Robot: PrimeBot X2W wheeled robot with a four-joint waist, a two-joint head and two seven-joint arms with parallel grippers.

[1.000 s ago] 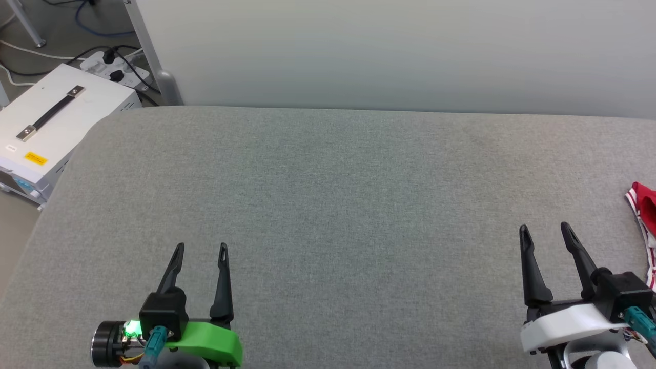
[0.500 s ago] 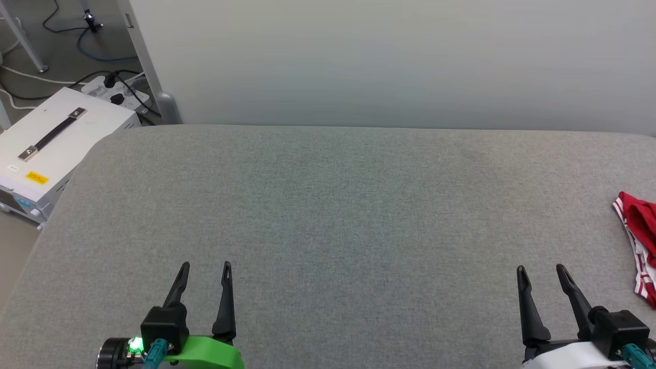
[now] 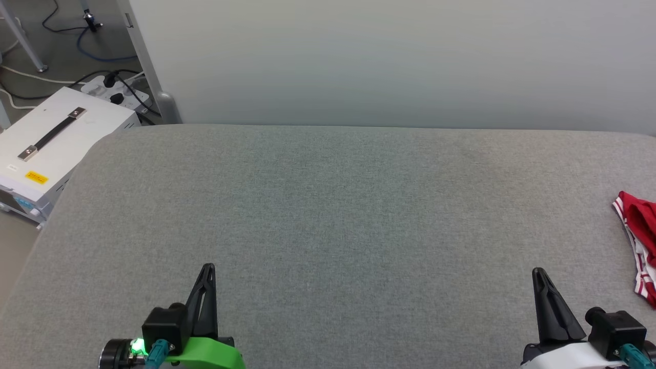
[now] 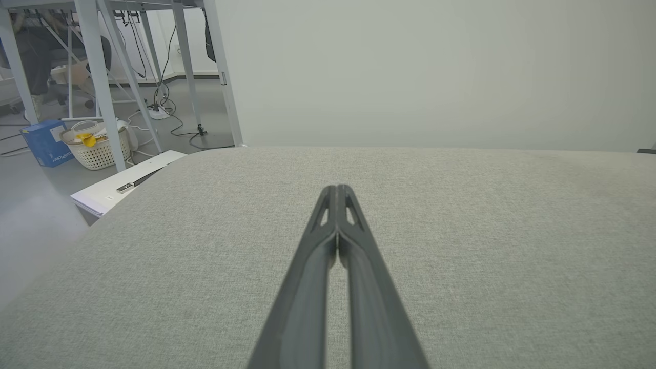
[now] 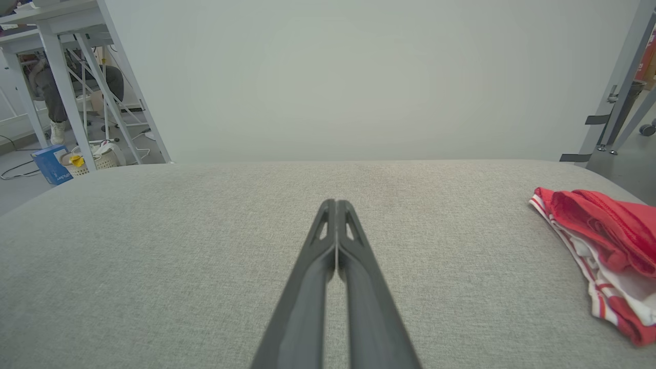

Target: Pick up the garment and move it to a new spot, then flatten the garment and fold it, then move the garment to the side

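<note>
1. A broad grey fabric-covered surface [image 3: 328, 205] spans the scene, with a pale flat wall panel [image 3: 389, 56] along its far edge.
2. A white metal case with a black strap handle [image 3: 56, 138] stands off the far-left corner.
3. The crumpled red jersey garment with white-and-red striped trim [image 3: 643, 220] lies at the surface's right edge.
4. The left gripper [image 3: 208, 269], near left, has its dark fingers pressed together, holding nothing.
5. The right gripper [image 3: 538, 272], near right, is likewise closed and empty, near the garment but apart from it.
</note>
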